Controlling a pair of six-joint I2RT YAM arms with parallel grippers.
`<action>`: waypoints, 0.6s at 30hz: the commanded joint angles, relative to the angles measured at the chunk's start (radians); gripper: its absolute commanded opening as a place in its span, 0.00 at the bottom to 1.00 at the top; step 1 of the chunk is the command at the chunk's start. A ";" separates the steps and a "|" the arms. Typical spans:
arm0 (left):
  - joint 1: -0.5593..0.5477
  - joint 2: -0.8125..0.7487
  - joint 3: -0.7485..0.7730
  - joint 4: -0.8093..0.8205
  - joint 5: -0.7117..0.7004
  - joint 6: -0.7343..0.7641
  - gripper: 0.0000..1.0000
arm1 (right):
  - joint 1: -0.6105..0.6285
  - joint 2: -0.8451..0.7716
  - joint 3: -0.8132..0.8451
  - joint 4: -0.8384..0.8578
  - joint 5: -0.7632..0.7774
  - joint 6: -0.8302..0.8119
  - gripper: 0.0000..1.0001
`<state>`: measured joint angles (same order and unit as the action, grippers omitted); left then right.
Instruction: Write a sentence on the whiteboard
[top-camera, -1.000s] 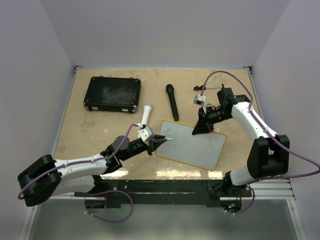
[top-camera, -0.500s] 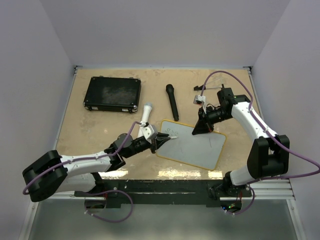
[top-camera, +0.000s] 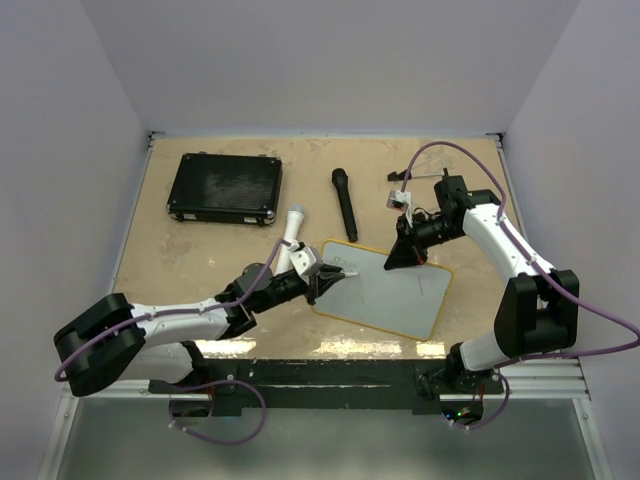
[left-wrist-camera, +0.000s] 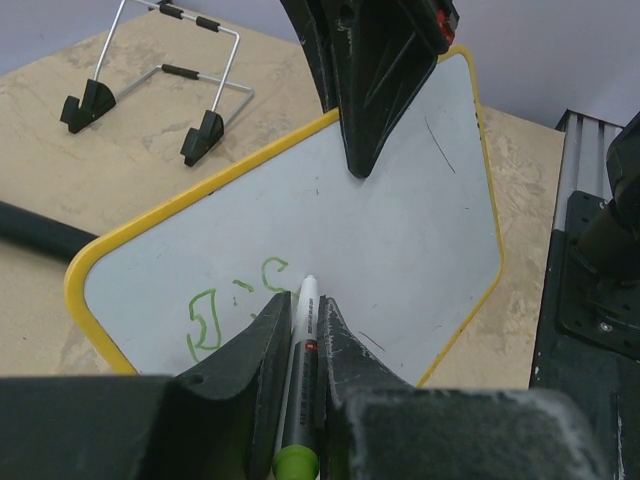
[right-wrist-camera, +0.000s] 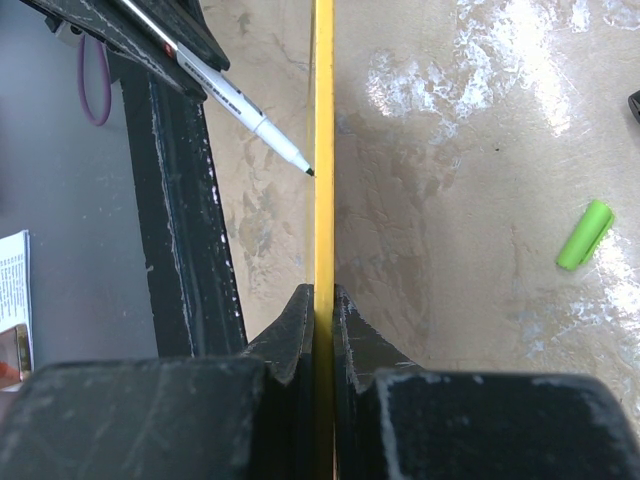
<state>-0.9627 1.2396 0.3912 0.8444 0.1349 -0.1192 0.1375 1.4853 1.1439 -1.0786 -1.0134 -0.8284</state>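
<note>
Back left: case (top-camera: 225, 188); microphone (top-camera: 344, 203) to its right; whiteboard (top-camera: 400, 295) before microphone, front centre.

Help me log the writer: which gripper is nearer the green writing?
Left. The left gripper, holding the marker, is beside the writing; the right gripper clamps the whiteboard rim farther along.

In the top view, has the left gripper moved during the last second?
Yes. The left gripper, shut on the marker, has shifted rightward, farther over the whiteboard and away from the white microphone, which stayed put.
</note>
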 joint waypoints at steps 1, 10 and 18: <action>0.002 0.020 0.051 0.041 0.006 0.012 0.00 | 0.004 -0.034 0.013 0.039 -0.027 -0.071 0.00; 0.002 0.060 0.090 0.059 0.015 0.013 0.00 | 0.004 -0.036 0.011 0.039 -0.028 -0.071 0.00; 0.002 0.074 0.103 0.067 -0.011 0.021 0.00 | 0.004 -0.037 0.010 0.039 -0.027 -0.071 0.00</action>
<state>-0.9634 1.3075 0.4633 0.8536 0.1562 -0.1165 0.1371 1.4853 1.1439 -1.0782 -1.0130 -0.8280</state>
